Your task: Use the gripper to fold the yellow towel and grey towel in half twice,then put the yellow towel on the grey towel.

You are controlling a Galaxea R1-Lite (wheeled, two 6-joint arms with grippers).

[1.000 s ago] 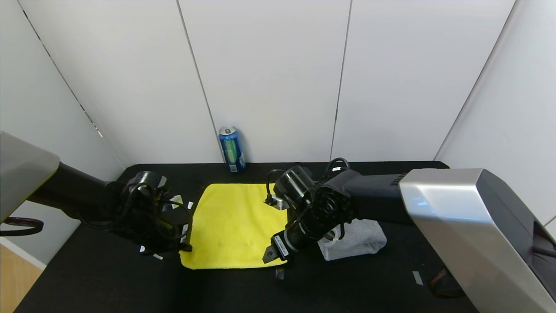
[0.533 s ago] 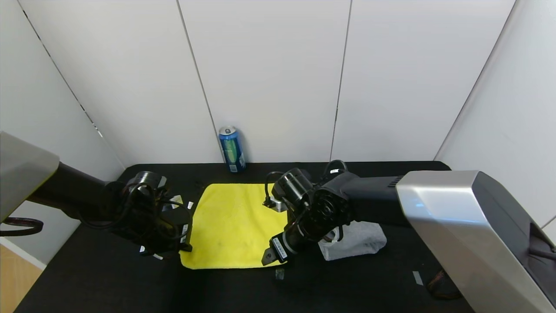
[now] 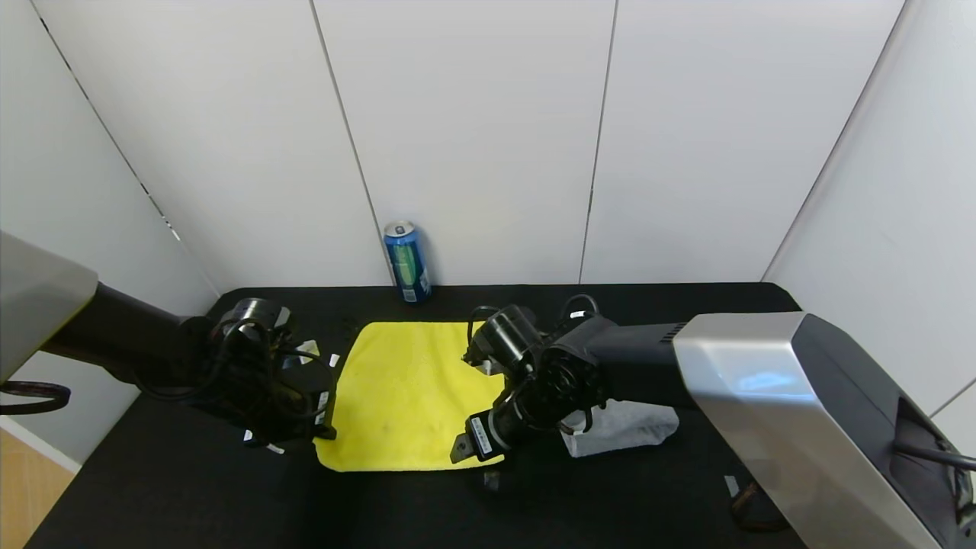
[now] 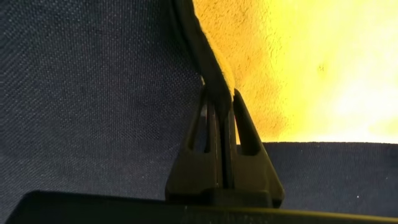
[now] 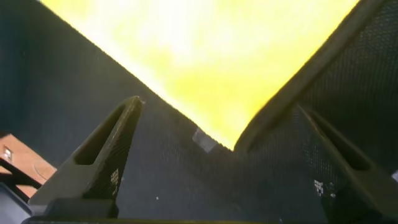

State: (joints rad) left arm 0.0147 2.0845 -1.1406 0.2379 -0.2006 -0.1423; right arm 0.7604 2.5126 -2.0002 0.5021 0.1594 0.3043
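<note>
Two grippers work the near edge of the yellow towel (image 3: 408, 396) in the head view. The towel lies flat on the black table (image 3: 191, 488). The left gripper (image 3: 324, 427) sits at its near left corner, the right gripper (image 3: 463, 450) at its near right corner. The grey towel (image 3: 629, 427) lies bunched just to the right, partly under the right arm. Judgement: first fold in preparation; both corners should be lifted together and carried level to the far edge, so the halves meet square.

Left wrist view: fingers (image 4: 245, 140) together, clamped on the black-trimmed edge of the yellow towel (image 4: 311, 68). Grip looks thin, right at the hem; a deeper bite would hold better.

Right wrist view: fingers (image 5: 106, 155) wide apart, straddling the corner of the yellow towel (image 5: 211, 62), not touching it. Should descend until the corner lies between them before closing.

Surface and room: black woven cloth covers the table, with small tape scraps (image 3: 491, 480). White panelled walls (image 3: 473, 114) behind; a blue can (image 3: 406, 261) stands at the far edge.
</note>
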